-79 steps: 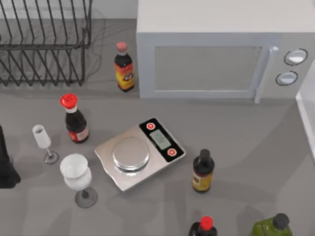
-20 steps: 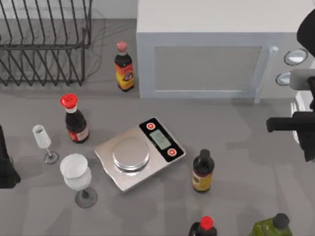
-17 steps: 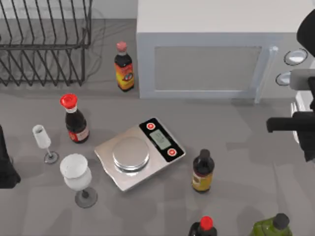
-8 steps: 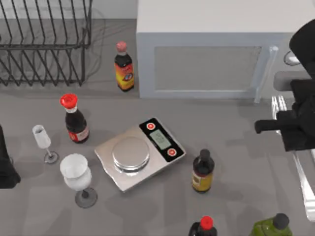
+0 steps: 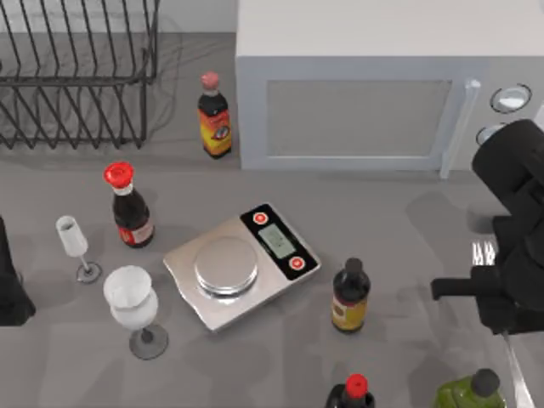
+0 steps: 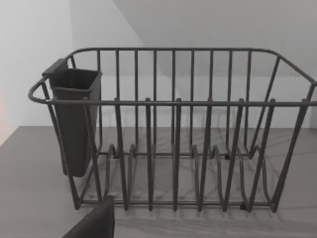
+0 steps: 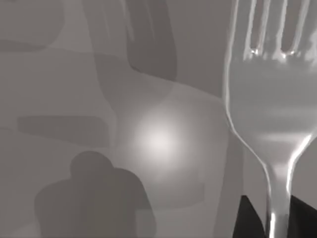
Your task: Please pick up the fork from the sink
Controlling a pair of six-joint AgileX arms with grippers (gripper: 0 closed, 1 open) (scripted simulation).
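From above, the microwave [image 5: 365, 85] fills the table's far side, the dish rack [image 5: 76, 72] sits far left and the scale [image 5: 240, 265] mid-table. My right gripper [image 5: 503, 299] hangs at the right edge, clamped on the fork [image 5: 484, 252], tines [image 7: 270, 25] jutting beyond it. My left arm [image 5: 10, 280] sits parked at the left edge.
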